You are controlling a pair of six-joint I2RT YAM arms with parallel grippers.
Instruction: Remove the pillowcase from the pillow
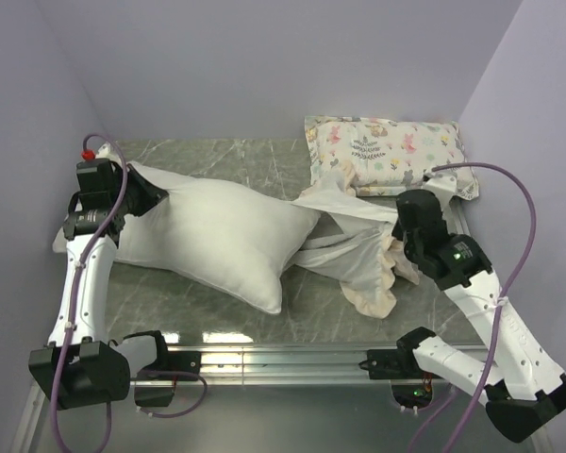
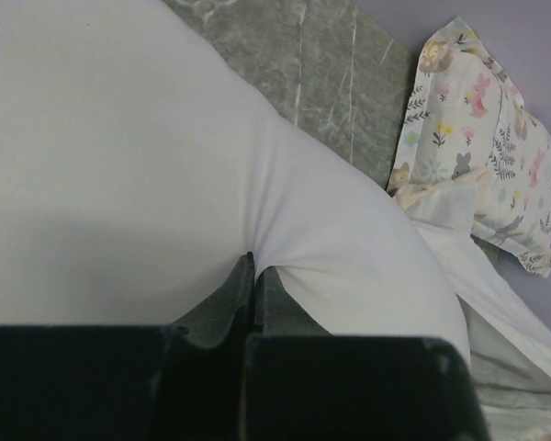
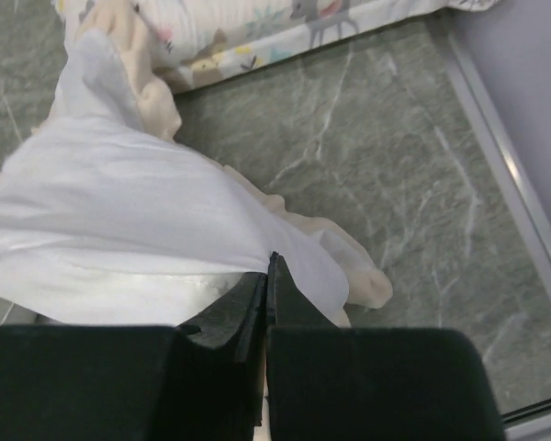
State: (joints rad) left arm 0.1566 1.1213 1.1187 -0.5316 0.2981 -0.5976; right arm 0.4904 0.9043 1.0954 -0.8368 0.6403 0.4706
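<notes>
White pillow (image 1: 217, 241) pinched tight in my left gripper (image 2: 255, 265), pillowcase (image 1: 358, 250) in my right gripper (image 3: 269, 265); both bite spots lost in folds.

Grey marble table (image 1: 217, 160), plain lilac walls (image 1: 283, 57).

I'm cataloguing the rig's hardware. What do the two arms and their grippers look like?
The left arm and right arm have white links and black joint housings; a purple cable runs along each. The left gripper and right gripper have tapered black fingers. A green light glows on the right arm.
</notes>
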